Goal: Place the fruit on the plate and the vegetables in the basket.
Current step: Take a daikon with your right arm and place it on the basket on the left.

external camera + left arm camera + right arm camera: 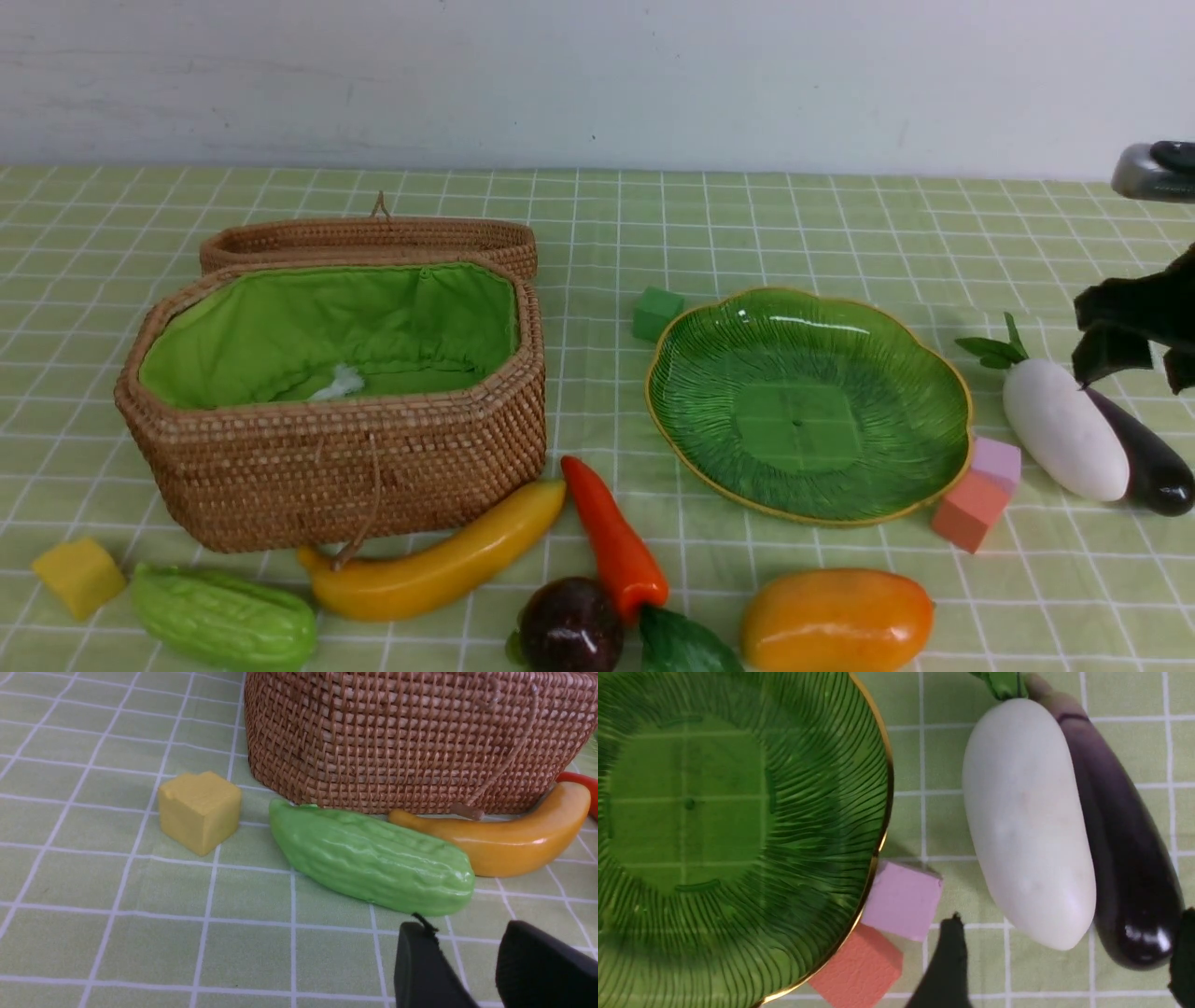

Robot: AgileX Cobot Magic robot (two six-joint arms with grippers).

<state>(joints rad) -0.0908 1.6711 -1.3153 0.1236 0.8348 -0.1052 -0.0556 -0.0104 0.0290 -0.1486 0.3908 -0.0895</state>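
The basket [336, 467] stands open at the left, and the plate [803, 411] lies bare to its right. Along the front lie the gourd [224, 616], banana [439, 560], dark purple fruit [569, 625], red chili pepper and mango [836, 621]. At the far right the white radish [1064, 429] and eggplant [1144, 457] lie side by side. My right gripper [1130, 378] hovers over them, wide open, its jaws spanning the tips of both [1069, 919]. My left gripper [467, 933] is open and holds nothing, close beside the gourd [373, 863].
Foam cubes lie about: yellow [79, 577] by the gourd, green [656, 313] behind the plate, pink [997, 462] and orange-red [971, 511] against the plate's right rim. The basket's lid [369, 238] lies back behind it. A white scrap [338, 383] rests on the lining.
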